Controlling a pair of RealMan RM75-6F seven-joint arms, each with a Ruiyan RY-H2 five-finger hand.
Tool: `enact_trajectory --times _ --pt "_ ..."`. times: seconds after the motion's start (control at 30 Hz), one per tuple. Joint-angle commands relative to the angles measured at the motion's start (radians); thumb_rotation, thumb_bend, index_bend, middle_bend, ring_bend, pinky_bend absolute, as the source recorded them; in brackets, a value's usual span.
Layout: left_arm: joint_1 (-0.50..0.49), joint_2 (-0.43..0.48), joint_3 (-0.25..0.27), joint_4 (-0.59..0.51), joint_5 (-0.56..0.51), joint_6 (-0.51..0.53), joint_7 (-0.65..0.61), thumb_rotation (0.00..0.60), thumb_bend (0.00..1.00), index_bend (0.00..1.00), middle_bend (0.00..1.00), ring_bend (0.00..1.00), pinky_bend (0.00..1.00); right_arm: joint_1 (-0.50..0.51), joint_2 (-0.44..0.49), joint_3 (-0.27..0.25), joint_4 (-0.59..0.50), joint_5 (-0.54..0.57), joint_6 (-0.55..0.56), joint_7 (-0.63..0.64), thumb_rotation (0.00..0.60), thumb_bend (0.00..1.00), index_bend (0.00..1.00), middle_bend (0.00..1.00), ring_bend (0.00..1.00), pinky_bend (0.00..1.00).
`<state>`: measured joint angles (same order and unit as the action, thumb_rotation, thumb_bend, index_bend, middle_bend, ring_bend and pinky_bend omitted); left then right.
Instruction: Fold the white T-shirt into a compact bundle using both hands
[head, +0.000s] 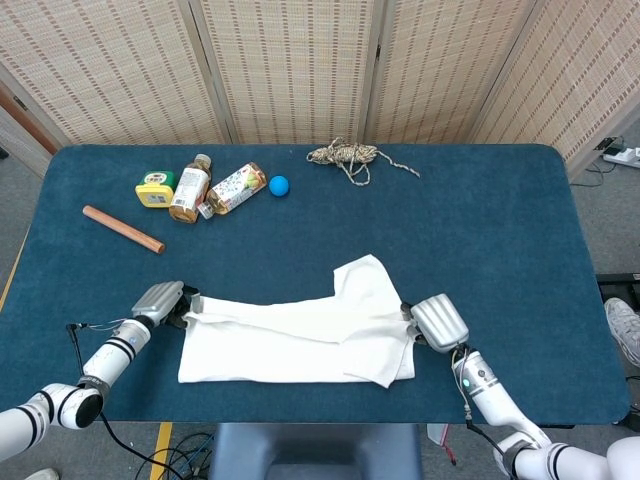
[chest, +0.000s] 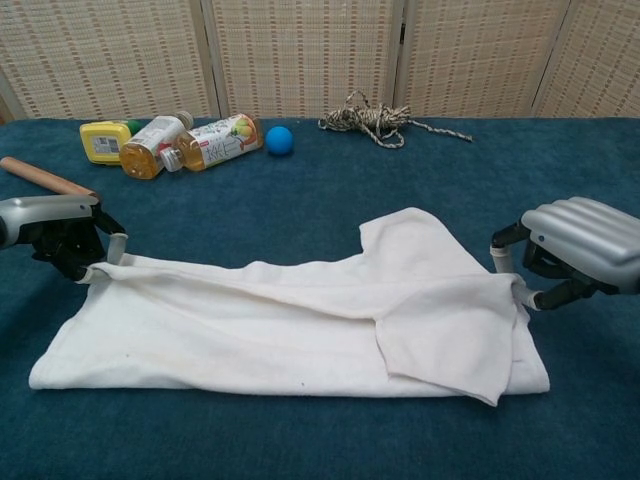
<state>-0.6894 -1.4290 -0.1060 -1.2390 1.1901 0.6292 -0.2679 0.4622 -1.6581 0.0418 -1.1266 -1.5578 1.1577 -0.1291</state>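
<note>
The white T-shirt (head: 300, 340) (chest: 290, 325) lies folded into a long band near the table's front edge, one sleeve flap pointing toward the back at its right part. My left hand (head: 160, 302) (chest: 55, 232) pinches the shirt's left upper corner just above the cloth. My right hand (head: 438, 322) (chest: 570, 250) grips the right edge of the shirt, fingers curled onto the fabric. Both held corners sit slightly raised off the table.
At the back left lie a yellow container (head: 154, 189), two bottles (head: 189, 187) (head: 236, 188), a blue ball (head: 278, 185) and a wooden stick (head: 122, 229). A coil of rope (head: 345, 155) lies at the back centre. The blue table's front edge (head: 300, 412) is close below the shirt.
</note>
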Motion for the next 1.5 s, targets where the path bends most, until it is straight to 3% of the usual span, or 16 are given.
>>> enact_trajectory --times 0.03,0.3,0.63,0.93,1.0,1.17,1.33,1.5 --pt "0.002 -0.005 -0.002 0.007 -0.002 0.004 0.0 0.6 0.54 0.64 0.96 0.88 0.95 0.002 -0.001 0.001 0.003 0.003 0.0 0.0 0.6 0.6 0.81 1.0 0.99 1.0" --pt "0.002 -0.018 -0.009 0.031 -0.019 0.003 0.009 0.6 0.54 0.51 0.96 0.88 0.95 0.005 -0.001 -0.001 0.005 0.008 0.001 0.003 0.6 0.6 0.81 1.0 0.99 1.0" --pt "0.009 -0.02 -0.022 0.034 -0.067 0.017 0.05 0.6 0.53 0.18 0.95 0.88 0.95 0.009 -0.001 0.004 0.004 0.018 0.004 0.004 0.6 0.6 0.81 1.0 0.99 1.0" --pt "0.035 0.031 -0.04 -0.023 -0.111 0.06 0.078 0.6 0.51 0.05 0.94 0.88 0.95 0.018 -0.009 0.015 0.01 0.043 -0.016 -0.022 0.6 0.6 0.8 1.0 0.99 1.0" --pt "0.044 0.046 -0.042 -0.046 -0.113 0.076 0.082 0.6 0.51 0.04 0.94 0.88 0.95 0.019 -0.009 0.019 0.002 0.057 -0.025 -0.039 0.6 0.6 0.72 0.99 0.99 1.0" --pt "0.069 0.085 -0.044 -0.104 -0.107 0.12 0.089 0.6 0.51 0.03 0.94 0.88 0.95 0.021 0.003 0.034 -0.036 0.097 -0.05 -0.075 0.6 0.45 0.31 0.96 0.97 1.0" --pt "0.079 0.111 -0.044 -0.138 -0.108 0.132 0.097 0.6 0.51 0.03 0.94 0.88 0.95 0.024 0.016 0.042 -0.068 0.119 -0.063 -0.093 0.6 0.31 0.12 0.94 0.96 1.0" --pt "0.091 0.136 -0.046 -0.175 -0.105 0.15 0.1 0.6 0.51 0.03 0.94 0.88 0.95 0.023 0.042 0.042 -0.111 0.119 -0.056 -0.093 0.6 0.23 0.06 0.93 0.95 1.0"
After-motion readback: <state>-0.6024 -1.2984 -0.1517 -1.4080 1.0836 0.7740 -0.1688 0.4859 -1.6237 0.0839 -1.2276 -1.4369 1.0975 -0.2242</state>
